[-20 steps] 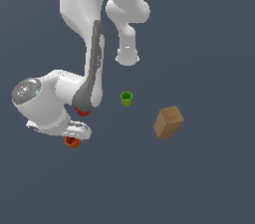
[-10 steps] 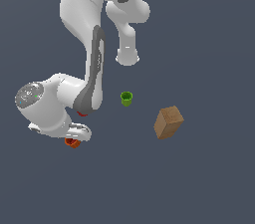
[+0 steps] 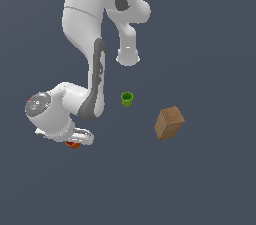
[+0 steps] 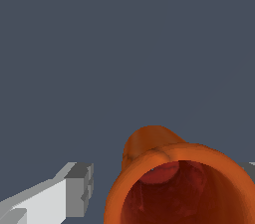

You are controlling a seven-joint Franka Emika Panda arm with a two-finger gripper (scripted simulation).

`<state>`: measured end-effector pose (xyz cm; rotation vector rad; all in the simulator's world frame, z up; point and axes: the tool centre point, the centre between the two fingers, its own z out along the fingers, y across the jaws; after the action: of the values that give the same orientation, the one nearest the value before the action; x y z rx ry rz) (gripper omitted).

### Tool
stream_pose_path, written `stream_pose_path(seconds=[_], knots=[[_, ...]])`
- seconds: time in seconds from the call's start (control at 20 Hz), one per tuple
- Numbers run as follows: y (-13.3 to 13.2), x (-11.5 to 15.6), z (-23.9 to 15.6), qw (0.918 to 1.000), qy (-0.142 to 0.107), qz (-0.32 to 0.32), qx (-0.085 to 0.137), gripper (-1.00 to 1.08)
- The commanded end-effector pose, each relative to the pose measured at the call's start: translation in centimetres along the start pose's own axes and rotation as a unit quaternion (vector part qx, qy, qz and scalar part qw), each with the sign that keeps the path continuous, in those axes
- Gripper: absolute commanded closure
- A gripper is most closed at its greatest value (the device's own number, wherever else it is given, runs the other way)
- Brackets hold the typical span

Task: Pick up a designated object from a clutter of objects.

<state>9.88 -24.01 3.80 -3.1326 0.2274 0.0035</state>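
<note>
The orange cup (image 3: 73, 144) sits at the exterior view's left, mostly covered by my hand, so only a sliver of it shows under the white fingers. My gripper (image 3: 76, 140) is low over it. In the wrist view the orange cup (image 4: 169, 178) fills the near part of the picture, mouth toward the camera, with a darker red patch inside. My gripper (image 4: 167, 180) is open and straddles the cup. One grey fingertip (image 4: 79, 185) stands apart from the cup's wall, and the other barely shows at the picture's edge.
A green cup (image 3: 127, 99) stands near the middle of the exterior view. A tan box (image 3: 169, 122) lies tilted toward the exterior view's right. The arm's white links rise above the hand and hide the floor behind it.
The wrist and hand have sunk slightly lower over the orange cup, so less of it shows. The green cup and the box have not moved.
</note>
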Motion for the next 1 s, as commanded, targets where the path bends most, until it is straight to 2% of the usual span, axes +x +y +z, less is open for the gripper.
stream_pose_path(seconds=[0.0,0.05,0.65,0.95], knots=[[0.0,0.1,0.0,1.0000,0.001,0.000,0.000,-0.92],[0.0,0.1,0.0,1.0000,0.001,0.000,0.000,1.08],[-0.1,0.1,-0.1,1.0000,0.001,0.000,0.000,1.08],[-1.5,-0.2,-1.1,1.0000,0.001,0.000,0.000,1.08]])
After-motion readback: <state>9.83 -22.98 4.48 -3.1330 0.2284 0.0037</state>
